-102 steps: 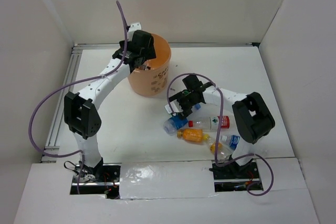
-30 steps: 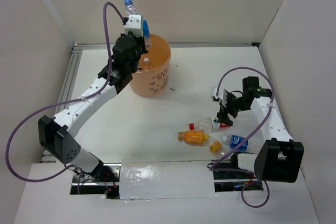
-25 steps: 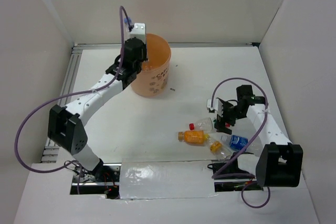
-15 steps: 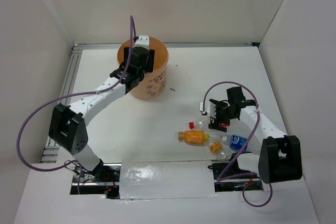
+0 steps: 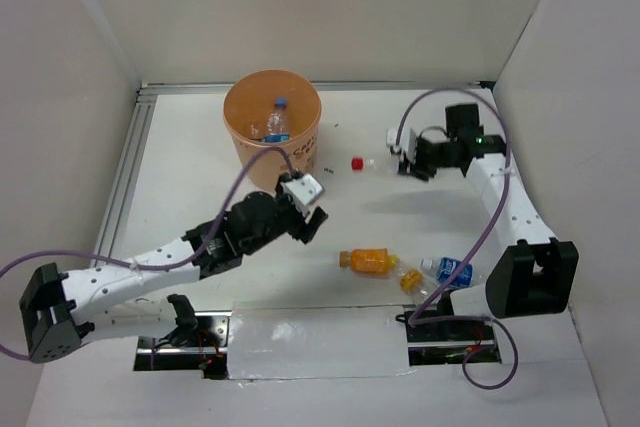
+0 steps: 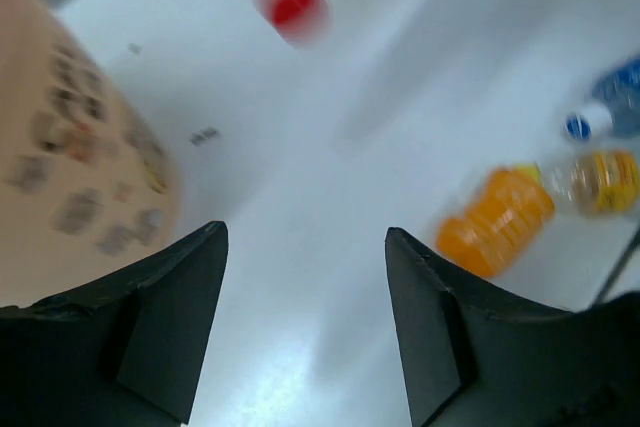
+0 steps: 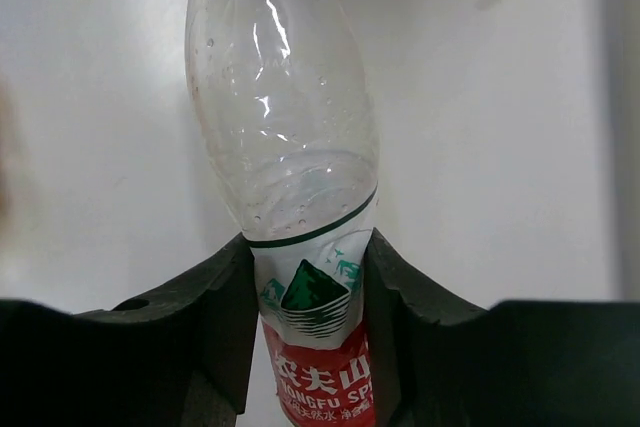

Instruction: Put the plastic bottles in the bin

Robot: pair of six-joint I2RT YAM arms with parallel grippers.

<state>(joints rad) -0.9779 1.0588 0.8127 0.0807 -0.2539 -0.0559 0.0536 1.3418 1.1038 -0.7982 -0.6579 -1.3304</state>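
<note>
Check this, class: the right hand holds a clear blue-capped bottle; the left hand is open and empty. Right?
The cap is red, not blue, per the top external view. Otherwise correct: right hand holds the clear bottle, left hand is open and empty.

Table is white. An orange bin stands upright on it at far left. Three bottles lie on their sides near the front right: orange bottle, small yellow bottle just beside it, blue-label bottle.
</note>
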